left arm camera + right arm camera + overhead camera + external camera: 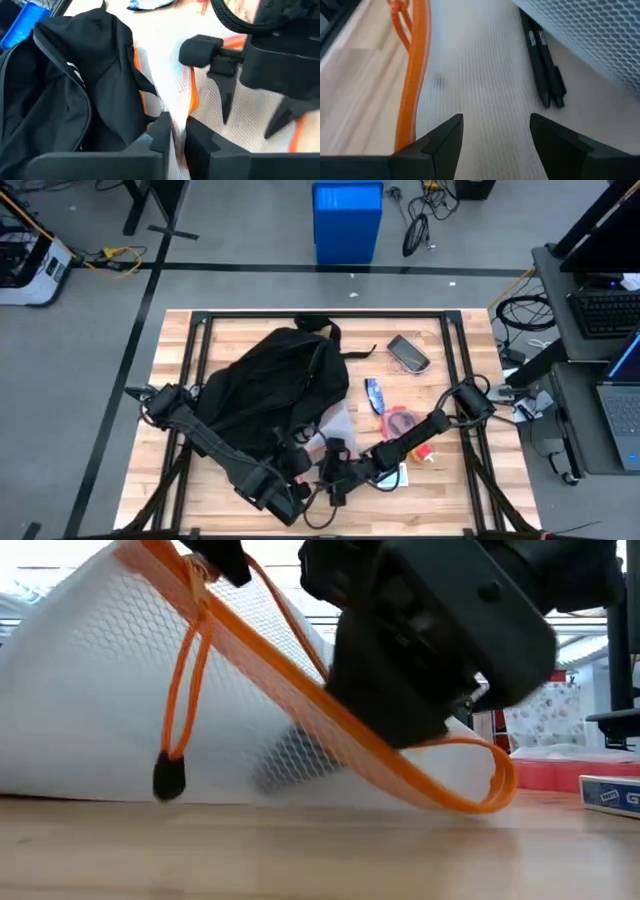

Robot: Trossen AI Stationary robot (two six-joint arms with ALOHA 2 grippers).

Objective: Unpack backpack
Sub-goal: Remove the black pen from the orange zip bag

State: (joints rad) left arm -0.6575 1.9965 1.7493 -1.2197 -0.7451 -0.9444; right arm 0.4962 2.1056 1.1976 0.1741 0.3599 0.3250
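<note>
White mesh pouch [170, 85] with orange trim lies on table beside backpack [270, 385], long axis running from bag toward right gripper [492, 132]. Left gripper [172, 132] pinches pouch edge beside bag; right gripper spread, inside pouch's open mouth, nearer free end.

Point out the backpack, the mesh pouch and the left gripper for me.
backpack [275, 380], high view, on its black fabric body.
mesh pouch [90, 710], low view, on its white mesh side.
left gripper [173, 135], left wrist view, between the fingertips pinching the pouch.
</note>
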